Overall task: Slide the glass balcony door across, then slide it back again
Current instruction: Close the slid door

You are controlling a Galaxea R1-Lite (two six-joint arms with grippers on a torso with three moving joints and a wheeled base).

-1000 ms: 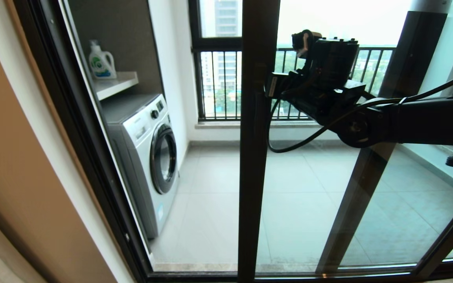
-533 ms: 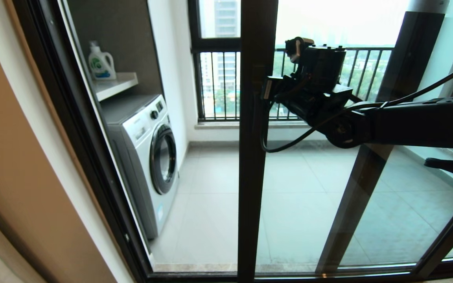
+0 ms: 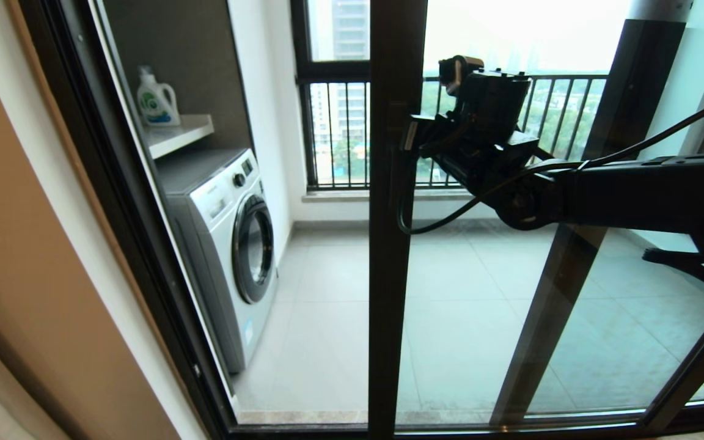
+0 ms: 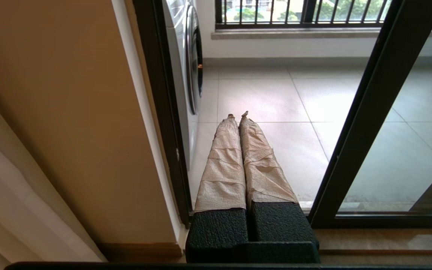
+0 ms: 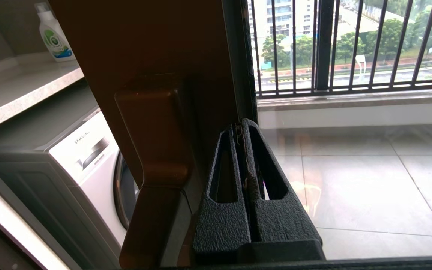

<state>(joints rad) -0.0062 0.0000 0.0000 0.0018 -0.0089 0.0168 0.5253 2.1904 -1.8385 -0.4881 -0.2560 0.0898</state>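
Change noted: our right gripper (image 5: 243, 129) and the glass balcony door (image 3: 480, 318) have moved slightly further toward the washing machine (image 3: 230, 238) since a second ago. Right fingers pressed together, tips against the door's frame beside its handle (image 5: 156, 127). Door: clear glass, dark brown frame, partly open, gap on the washing-machine side. Our left gripper (image 4: 238, 116), fingers together, hangs low near the washing machine.

Black right arm (image 3: 645, 192) with round elbow joint, looping black cable (image 3: 450, 217), boxy wrist camera block, textured black right gripper (image 5: 243, 129), left gripper (image 4: 238, 117) fingers (image 4: 223, 165) wrapped in tan tape
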